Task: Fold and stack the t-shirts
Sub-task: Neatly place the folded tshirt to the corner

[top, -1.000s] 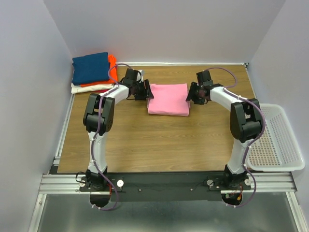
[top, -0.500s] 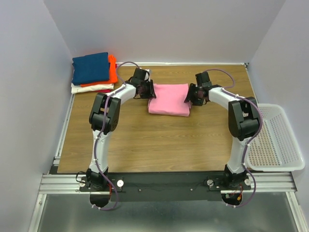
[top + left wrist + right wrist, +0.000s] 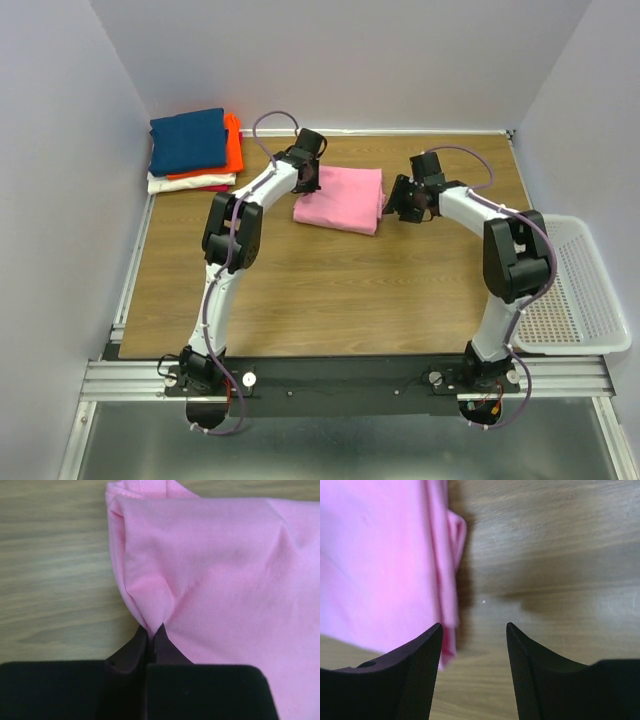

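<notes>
A folded pink t-shirt [image 3: 342, 197] lies on the wooden table, turned slightly askew. My left gripper [image 3: 311, 180] is at the middle of its left edge, shut on a pinch of the pink cloth [image 3: 150, 597]. My right gripper [image 3: 392, 203] stands open just off the shirt's right edge [image 3: 451, 570], nothing between its fingers. A stack of folded t-shirts sits at the back left corner: navy blue [image 3: 187, 140] on top, orange [image 3: 232, 148] under it, then white [image 3: 185, 184] and a strip of red [image 3: 214, 188].
A white mesh basket [image 3: 570, 290] hangs off the table's right edge. Grey walls close in the back and both sides. Bare wood [image 3: 330, 285] lies between the pink shirt and the arm bases.
My left gripper moved slightly toward the back to the middle of the pink shirt's left edge and shut on it. The shirt has shifted and rotated a little. The right gripper stayed open by the right edge.
</notes>
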### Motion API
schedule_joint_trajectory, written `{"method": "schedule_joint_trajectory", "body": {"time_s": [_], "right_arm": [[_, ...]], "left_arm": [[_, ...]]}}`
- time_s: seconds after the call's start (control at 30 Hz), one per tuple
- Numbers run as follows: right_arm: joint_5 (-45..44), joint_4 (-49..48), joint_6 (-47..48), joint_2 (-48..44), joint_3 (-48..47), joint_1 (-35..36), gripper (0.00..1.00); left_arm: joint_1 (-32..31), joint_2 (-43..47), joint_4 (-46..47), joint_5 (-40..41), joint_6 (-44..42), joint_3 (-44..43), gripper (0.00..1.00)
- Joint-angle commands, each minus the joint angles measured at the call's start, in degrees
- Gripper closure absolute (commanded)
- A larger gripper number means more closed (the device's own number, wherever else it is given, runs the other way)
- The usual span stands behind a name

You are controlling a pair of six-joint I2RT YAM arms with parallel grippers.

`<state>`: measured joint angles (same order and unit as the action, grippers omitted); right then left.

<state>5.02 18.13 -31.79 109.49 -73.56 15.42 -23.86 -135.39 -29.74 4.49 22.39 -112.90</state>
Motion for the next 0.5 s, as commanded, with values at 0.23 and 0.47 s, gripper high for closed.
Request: {"method": "schedule_joint_trajectory", "body": {"time_s": [0.23,0.47], "right_arm": [[2.72,-0.55,-1.34,-11.05,5.53,1.02,0.39],[3.51,-0.29,-1.26,-12.55,6.59,2.33,0.39]], "left_arm": [[3.82,-5.66,-11.31,33.20,-12.89,-15.14,1.00],[6.54,-5.85,-9.03,40.68,-20.10,-19.64,1.00]]}}
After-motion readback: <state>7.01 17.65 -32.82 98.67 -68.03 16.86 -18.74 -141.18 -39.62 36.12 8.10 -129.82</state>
